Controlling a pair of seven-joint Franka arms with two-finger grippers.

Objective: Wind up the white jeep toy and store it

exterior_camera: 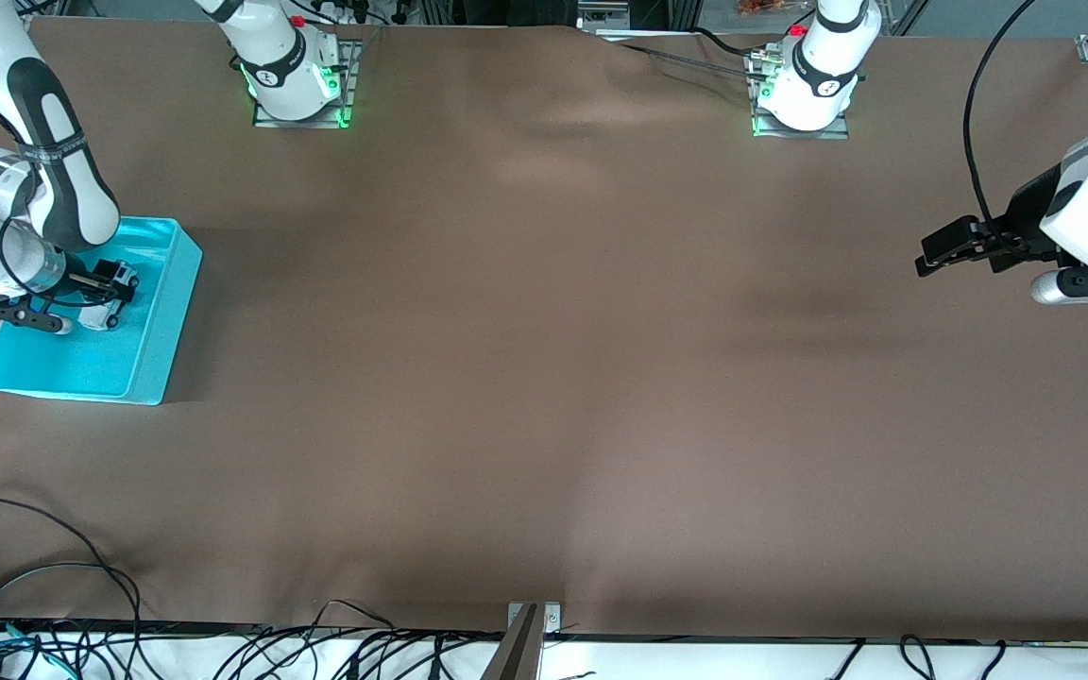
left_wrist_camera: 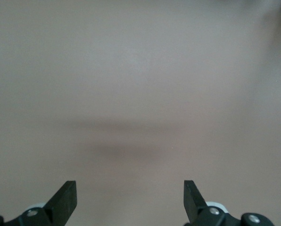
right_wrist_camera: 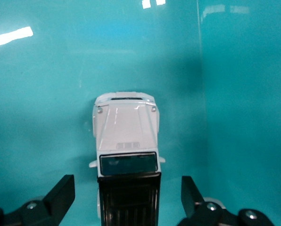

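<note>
The white jeep toy (exterior_camera: 119, 281) lies inside the cyan bin (exterior_camera: 166, 321) at the right arm's end of the table. In the right wrist view the jeep (right_wrist_camera: 126, 136) rests on the bin floor (right_wrist_camera: 41, 94), white hood forward and black roof between the fingers. My right gripper (exterior_camera: 112, 295) is down in the bin, open, its fingers (right_wrist_camera: 60, 195) on either side of the jeep's roof with a gap on each side. My left gripper (exterior_camera: 927, 255) is open and empty, up over bare table at the left arm's end; its wrist view shows only its fingertips (left_wrist_camera: 65, 200) and brown cloth.
A brown cloth (exterior_camera: 544, 378) covers the table. The bin's wall (right_wrist_camera: 244, 117) stands close beside the jeep. Cables (exterior_camera: 53, 586) lie along the table edge nearest the front camera. Both arm bases stand at the table's back edge.
</note>
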